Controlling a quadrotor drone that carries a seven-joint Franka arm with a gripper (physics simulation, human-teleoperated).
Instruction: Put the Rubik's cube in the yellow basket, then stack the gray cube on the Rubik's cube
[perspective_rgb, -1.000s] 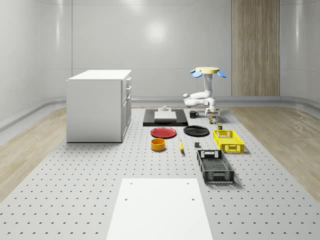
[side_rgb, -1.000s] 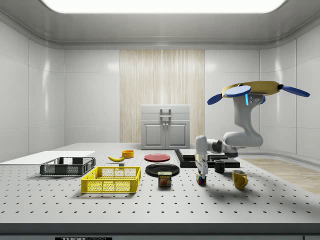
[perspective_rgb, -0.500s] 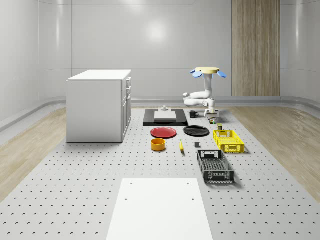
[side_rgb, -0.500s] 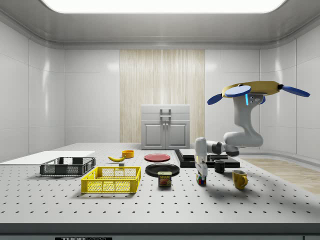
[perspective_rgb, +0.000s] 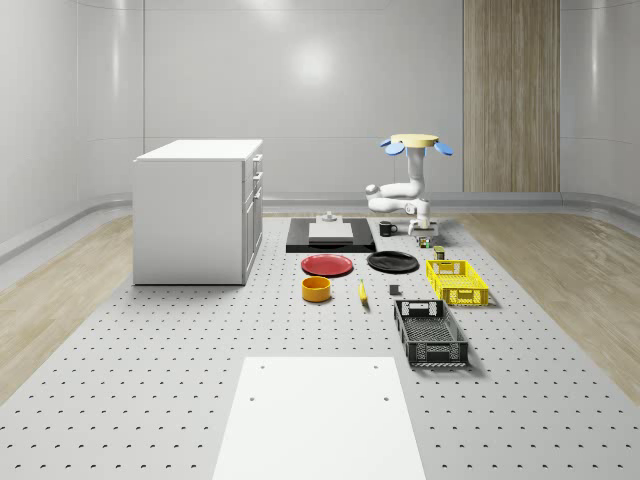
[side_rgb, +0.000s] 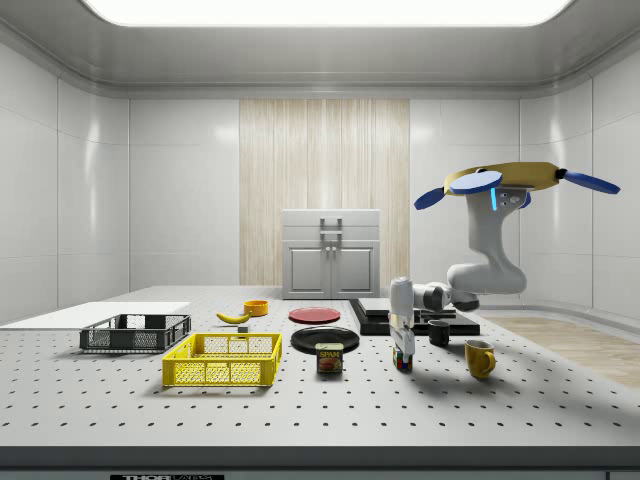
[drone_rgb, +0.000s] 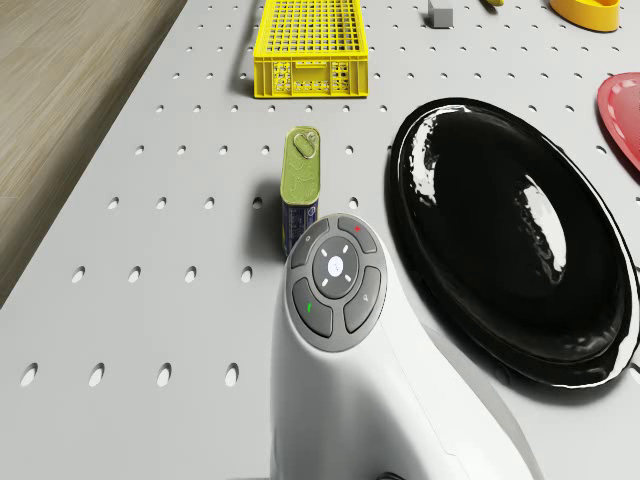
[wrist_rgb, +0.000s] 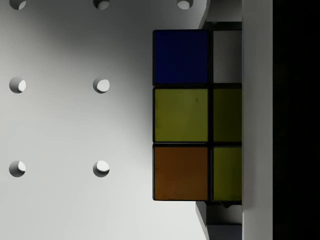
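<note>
Hovering over the far end of the perforated table (perspective_rgb: 150, 400), the drone (side_rgb: 520, 180) holds its yellow body and blue rotors level while the white arm (side_rgb: 487, 270) bends down and forward toward the table top. The jaws (side_rgb: 402, 352) point straight down at the Rubik's cube (side_rgb: 402, 361), which sits on the table between the Spam can (side_rgb: 329, 358) and the yellow mug (side_rgb: 479, 358) in the side view. In the wrist view the Rubik's cube (wrist_rgb: 197, 115) shows blue, yellow and orange tiles, with pale finger ends just beyond two opposite edges of it; whether the jaws pinch the cube or merely straddle it, I cannot tell. The drone view looks down past the wrist onto the upright can (drone_rgb: 299, 185), with the black plate (drone_rgb: 510, 230) just beside it and the yellow basket (drone_rgb: 309, 45) farther off. The small gray cube (drone_rgb: 439, 12) rests on the table near the basket, well apart from the Rubik's cube. In the whole-scene view, the black basket (perspective_rgb: 430, 333) lies nearer the camera than the yellow one.
</note>
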